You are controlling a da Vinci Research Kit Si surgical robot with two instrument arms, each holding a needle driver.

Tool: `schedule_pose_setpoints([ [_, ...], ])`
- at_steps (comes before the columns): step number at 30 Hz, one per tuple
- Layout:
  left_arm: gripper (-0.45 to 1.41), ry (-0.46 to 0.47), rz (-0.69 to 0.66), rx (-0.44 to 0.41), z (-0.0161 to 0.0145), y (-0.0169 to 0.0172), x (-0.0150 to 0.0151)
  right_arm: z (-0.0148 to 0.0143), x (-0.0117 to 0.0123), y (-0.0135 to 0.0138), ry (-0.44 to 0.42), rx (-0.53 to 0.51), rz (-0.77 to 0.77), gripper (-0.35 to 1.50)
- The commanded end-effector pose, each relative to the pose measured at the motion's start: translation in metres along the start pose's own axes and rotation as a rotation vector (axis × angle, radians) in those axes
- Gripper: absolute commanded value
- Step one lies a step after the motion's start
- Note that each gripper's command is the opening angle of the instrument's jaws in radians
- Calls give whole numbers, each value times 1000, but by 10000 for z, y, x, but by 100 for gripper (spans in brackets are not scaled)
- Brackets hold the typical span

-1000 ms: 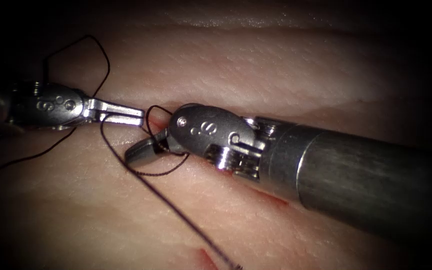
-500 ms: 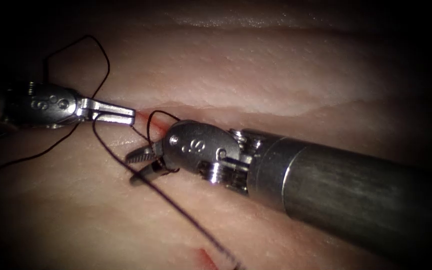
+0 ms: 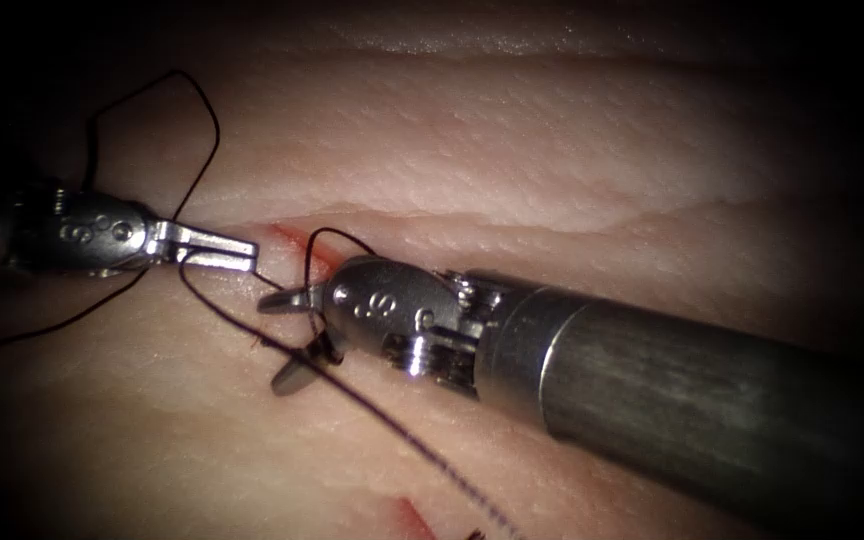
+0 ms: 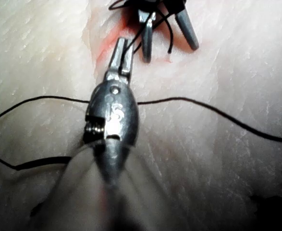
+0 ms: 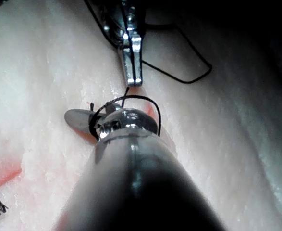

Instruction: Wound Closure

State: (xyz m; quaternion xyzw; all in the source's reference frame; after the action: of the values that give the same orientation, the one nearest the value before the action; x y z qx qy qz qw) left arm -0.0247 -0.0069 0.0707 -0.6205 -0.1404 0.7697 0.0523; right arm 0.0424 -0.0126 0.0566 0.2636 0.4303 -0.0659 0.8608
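Left tool [image 3: 224, 250] is lying with its jaws pressed together at the left end of the cut [image 3: 297, 240], and it is pinching the thread [image 3: 372, 420] right at the tips. In the left wrist view the same tool [image 4: 121, 57] is showing the strand caught between its closed jaws.

Right tool [image 3: 287, 335] is standing with jaws spread wide, released, gripping nothing. Over the last second those jaws have gone from nearly closed to fully apart, and the tool has slid a little left along the tissue [image 3: 512, 150]. A loop of thread is draped around its wrist, just behind the jaws; the right wrist view is showing that loop [image 5: 126, 103] riding over the tool's head.

I am not finding the needle. Thread is running from the left tool's tips down across the tissue toward the near edge, with a second slack arc curling up behind the left tool. Red fluid [image 3: 287, 238] is sitting at the cut's end, another patch [image 3: 412, 518] nearer me.

Risks as I judge them:
- loop slipping off the right wrist if I shift it carelessly, losing the wrap
- open jaws snagging the wrong strand, since several are crossing close
- left grip letting go under tension
- dragging thread sawing into the soft cut edge
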Motion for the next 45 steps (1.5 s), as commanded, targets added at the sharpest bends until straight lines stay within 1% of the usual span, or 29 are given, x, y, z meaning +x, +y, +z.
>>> schedule_pose_setpoints([
  [1,-45,0,2,2,6,-3,-4,6,4,7,1,-2,-5,56],
  [2,-45,0,2,1,6,-2,-4,7,4,6,0,-2,-5,47],
  [3,-45,0,2,2,6,-2,-4,8,4,5,-1,4,-6,34],
  [4,-45,0,1,2,6,-1,-4,8,3,5,1,25,-9,-33],
  [11,-45,-3,0,3,7,11,-1,3,4,7,20,27,-3,-35],
  [12,-45,-3,0,3,7,14,-1,0,4,9,34,21,2,-35],
  [13,-45,-4,-1,2,6,21,1,-8,6,12,68,1,16,-35],
  [14,-45,-4,-1,2,6,21,1,-8,6,12,68,1,16,-35],
  [15,-45,-6,-1,3,5,26,1,-12,6,14,85,-8,24,-35],
  [16,-45,-9,-1,4,3,34,3,-23,7,18,119,-29,43,-35],
  [17,-45,-9,-1,4,3,34,3,-23,7,18,119,-29,43,-35],
  [20,-45,-11,-2,2,-1,47,5,-39,7,24,171,-50,70,-35],
  [23,-45,-36,-3,6,-5,69,10,-55,3,30,216,-76,105,-35],
  [26,-45,-61,13,-1,-9,95,19,-66,-11,35,239,-92,121,-35],
  [27,-45,-61,13,-1,-9,95,19,-66,-11,35,239,-92,121,-35],
  [29,-45,-69,14,-7,-12,105,25,-71,-19,38,253,-101,126,-35],
  [30,-45,-67,21,-11,-18,118,38,-75,-29,40,257,-113,132,-35],
  [31,-45,-67,21,-11,-18,118,38,-75,-29,40,257,-113,132,-35],
  [35,-45,-72,37,-20,-31,130,64,-82,-35,39,283,-112,144,-35],
  [36,-45,-72,37,-20,-31,130,64,-82,-35,39,283,-112,144,-35],
  [37,-45,-76,39,-24,-34,135,74,-85,-35,39,287,-110,146,-35],
  [38,-45,-76,39,-24,-34,135,74,-85,-35,39,287,-110,146,-35],
  [41,-45,-83,43,-33,-39,150,87,-88,-36,41,290,-111,149,-35],
  [42,-45,-83,43,-33,-39,150,87,-88,-36,41,290,-111,149,-35],
  [43,-45,-85,43,-39,-42,159,91,-89,-37,42,290,-111,150,-35],
  [45,-45,-90,44,-45,-45,165,93,-89,-37,43,290,-111,150,-35],
])
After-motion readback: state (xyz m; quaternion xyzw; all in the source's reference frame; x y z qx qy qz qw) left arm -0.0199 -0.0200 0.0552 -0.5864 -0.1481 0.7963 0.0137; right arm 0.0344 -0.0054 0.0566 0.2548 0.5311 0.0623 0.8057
